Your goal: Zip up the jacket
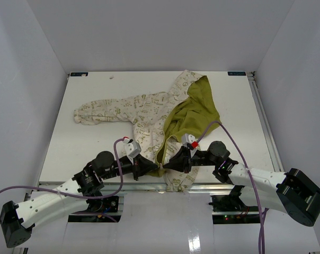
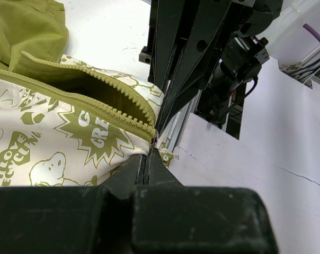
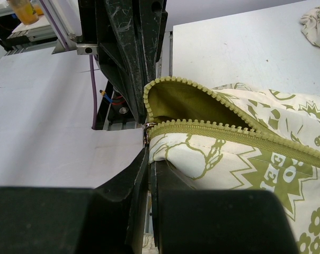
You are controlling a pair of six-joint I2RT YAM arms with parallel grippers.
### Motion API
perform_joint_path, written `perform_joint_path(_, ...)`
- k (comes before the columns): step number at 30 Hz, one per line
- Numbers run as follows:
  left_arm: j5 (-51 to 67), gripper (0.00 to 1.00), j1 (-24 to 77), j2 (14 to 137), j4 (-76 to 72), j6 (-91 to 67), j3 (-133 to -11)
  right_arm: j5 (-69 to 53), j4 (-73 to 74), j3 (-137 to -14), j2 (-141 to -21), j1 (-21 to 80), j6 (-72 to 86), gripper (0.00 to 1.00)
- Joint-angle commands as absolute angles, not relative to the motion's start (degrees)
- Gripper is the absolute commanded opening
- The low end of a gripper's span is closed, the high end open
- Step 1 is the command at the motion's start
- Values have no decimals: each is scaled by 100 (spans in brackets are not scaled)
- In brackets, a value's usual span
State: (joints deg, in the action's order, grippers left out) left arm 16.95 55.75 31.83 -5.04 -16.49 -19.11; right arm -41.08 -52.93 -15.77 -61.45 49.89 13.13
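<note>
The jacket [image 1: 149,114] lies spread on the white table, cream with a green print, its olive lining [image 1: 197,108] folded open at the right. The zipper [image 2: 96,87] is open nearly to the bottom, and its two toothed edges [image 3: 223,132] meet at the slider [image 3: 148,128] by the near table edge. My left gripper [image 1: 156,169] is shut on the jacket's hem [image 2: 125,151] just below the slider [image 2: 154,140]. My right gripper [image 1: 167,166] faces it tip to tip, shut on the slider's metal pull. In each wrist view the other gripper's fingers [image 2: 173,79] [image 3: 128,58] hang right behind the slider.
The jacket's bottom hem [image 1: 180,182] drapes over the table's near edge onto the aluminium rail [image 1: 139,186]. One sleeve [image 1: 94,114] stretches left. White walls enclose the table on three sides. A purple cable [image 1: 231,140] loops above the right arm.
</note>
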Motion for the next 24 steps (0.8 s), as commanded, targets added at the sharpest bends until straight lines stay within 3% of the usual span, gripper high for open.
perform_joint_path(1, 1797, 0, 5616, 3248, -571, -1574, -1915, -4095, -5643, -1802, -6048, 4975, 1354, 8)
perform_joint_path(24, 2066, 0, 5815, 3610, -565, -1582, -2033, -4009, -5430, -1875, -5601, 4878, 1424, 8)
